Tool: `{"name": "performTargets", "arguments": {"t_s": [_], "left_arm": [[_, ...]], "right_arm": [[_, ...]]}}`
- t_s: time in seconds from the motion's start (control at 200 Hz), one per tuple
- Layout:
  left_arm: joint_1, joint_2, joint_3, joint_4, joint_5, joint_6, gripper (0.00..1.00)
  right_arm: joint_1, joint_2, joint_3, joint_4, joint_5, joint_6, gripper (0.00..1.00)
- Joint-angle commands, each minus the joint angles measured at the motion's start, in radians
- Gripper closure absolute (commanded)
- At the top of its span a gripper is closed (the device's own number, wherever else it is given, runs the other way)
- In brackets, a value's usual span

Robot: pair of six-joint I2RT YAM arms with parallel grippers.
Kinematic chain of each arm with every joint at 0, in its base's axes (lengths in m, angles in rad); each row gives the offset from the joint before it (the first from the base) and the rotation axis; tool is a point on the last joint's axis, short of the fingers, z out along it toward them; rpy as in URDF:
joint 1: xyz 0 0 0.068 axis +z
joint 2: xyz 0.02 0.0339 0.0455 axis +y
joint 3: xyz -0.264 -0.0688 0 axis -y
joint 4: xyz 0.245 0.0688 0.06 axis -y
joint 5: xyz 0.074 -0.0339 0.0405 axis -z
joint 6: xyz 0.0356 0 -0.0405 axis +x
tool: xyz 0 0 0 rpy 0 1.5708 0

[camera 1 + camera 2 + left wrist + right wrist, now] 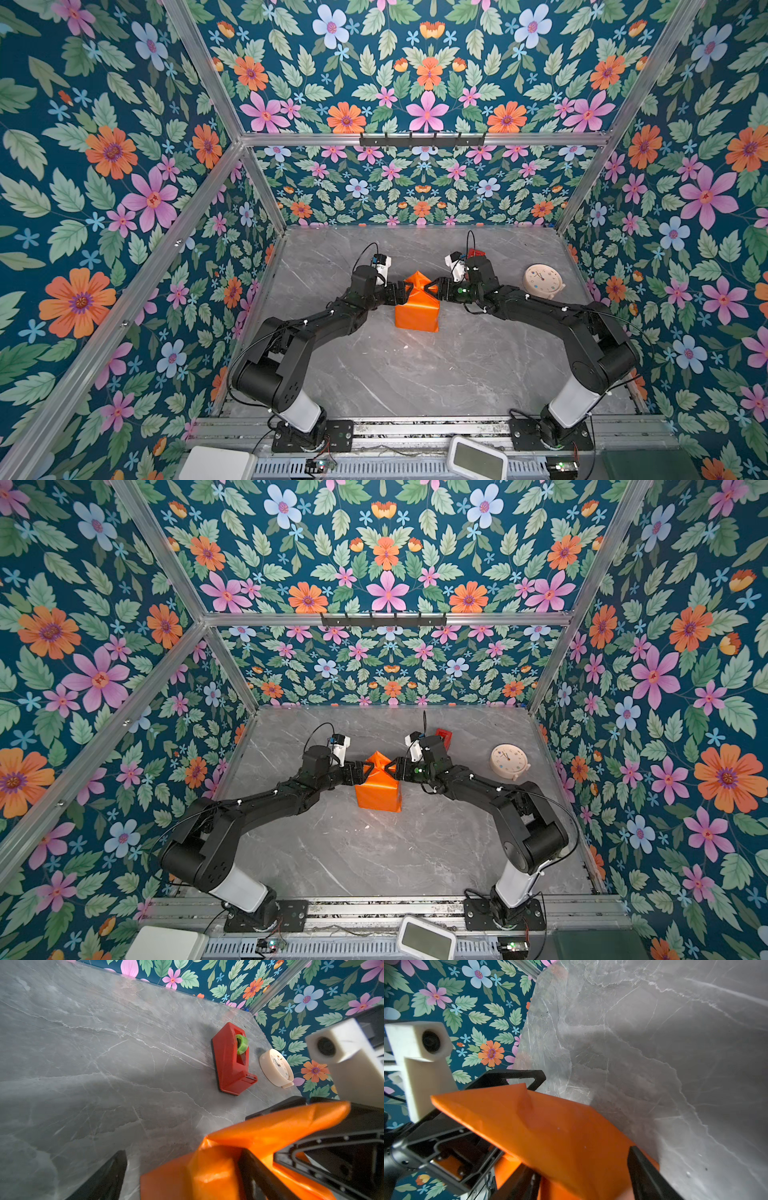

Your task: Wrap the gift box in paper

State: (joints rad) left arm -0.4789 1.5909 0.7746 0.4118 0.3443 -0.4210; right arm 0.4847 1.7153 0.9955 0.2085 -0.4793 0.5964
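Observation:
The paper [417, 309] [379, 789] shows its glossy orange face and is folded round a block shape at mid-table. The gift box is hidden inside it. At the far end a pointed flap [417, 282] stands up. My left gripper [405, 291] [184, 1154] is at that end on the left, open, with one finger [255, 1172] against the paper [207, 1174] and the other finger [108, 1176] apart from it over bare table. My right gripper [436, 289] [581, 1159] faces it from the right, its jaws part open around the orange flap [550, 1126].
A red tape dispenser [232, 1059] [475, 252] stands behind the right wrist. A cream round clock [542, 281] [276, 1068] lies at the right. The grey marble table [415, 374] ends at floral walls. White devices sit below the front rail.

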Motion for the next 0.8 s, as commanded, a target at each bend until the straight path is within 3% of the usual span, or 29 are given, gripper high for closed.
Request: {"name": "performTargets", "arguments": {"t_s": [0.0,0.28,0.495,0.795], "left_arm": [[-0.001,0.004,-0.012,-0.083,0.006,0.018,0.13],[-0.002,0.004,0.004,-0.105,0.012,0.063,0.12],[0.003,0.026,0.087,-0.201,0.061,0.194,0.09],[0.012,0.021,0.149,-0.244,0.124,0.396,0.11]], "right_arm": [[0.000,0.017,0.011,0.012,-0.039,0.037,0.33],[-0.004,0.040,0.001,0.012,-0.035,0.034,0.34],[-0.004,0.042,-0.015,0.006,-0.030,0.017,0.35],[-0.004,0.040,-0.012,-0.012,-0.028,0.003,0.36]]}}
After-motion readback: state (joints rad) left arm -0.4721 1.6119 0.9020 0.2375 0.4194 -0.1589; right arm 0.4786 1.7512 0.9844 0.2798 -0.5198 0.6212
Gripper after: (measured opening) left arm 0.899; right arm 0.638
